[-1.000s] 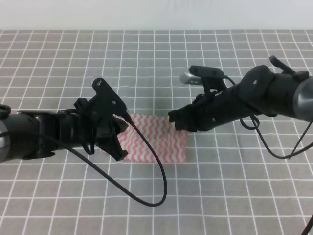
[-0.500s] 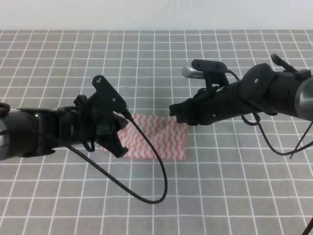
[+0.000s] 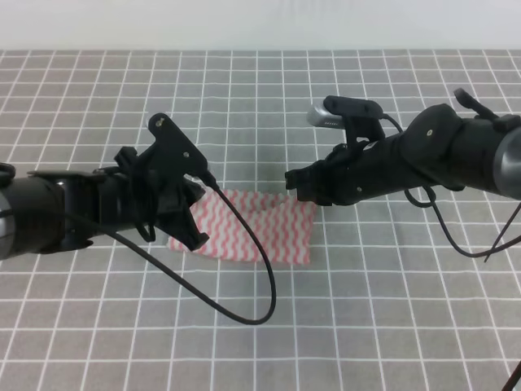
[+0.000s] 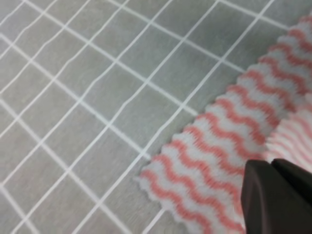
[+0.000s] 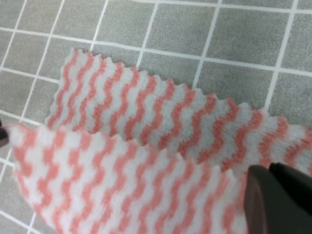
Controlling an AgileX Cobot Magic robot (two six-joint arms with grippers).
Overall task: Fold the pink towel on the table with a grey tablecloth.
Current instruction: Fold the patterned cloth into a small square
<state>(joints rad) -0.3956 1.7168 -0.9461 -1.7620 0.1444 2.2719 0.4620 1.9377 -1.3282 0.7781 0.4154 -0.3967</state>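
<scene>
The pink towel (image 3: 259, 233) lies near the middle of the counter (image 3: 383, 326), which is covered by a grey cloth ruled with thin white grid lines. The towel is a thin cloth with pink-red and white wavy zigzag stripes and a small scalloped edge. It is not flat: in the high view its upper layer is raised and doubled over the lower one, so the patch reads as a squat band spanning a few grid squares, with its lower right corner lying flat on the grey cloth.

The left claw (image 3: 192, 213) sits at the towel's left edge. In the left wrist view a dark fingertip (image 4: 280, 195) is shut on a raised fold of the towel, with a flat striped layer below it. The right claw (image 3: 299, 181) is at the towel's upper right corner. In the right wrist view its dark fingertip (image 5: 278, 197) is pinched on the lifted top layer, which arches over the lower layer resting on the counter. A black cable (image 3: 244, 277) loops from the left arm across the towel's lower edge.
</scene>
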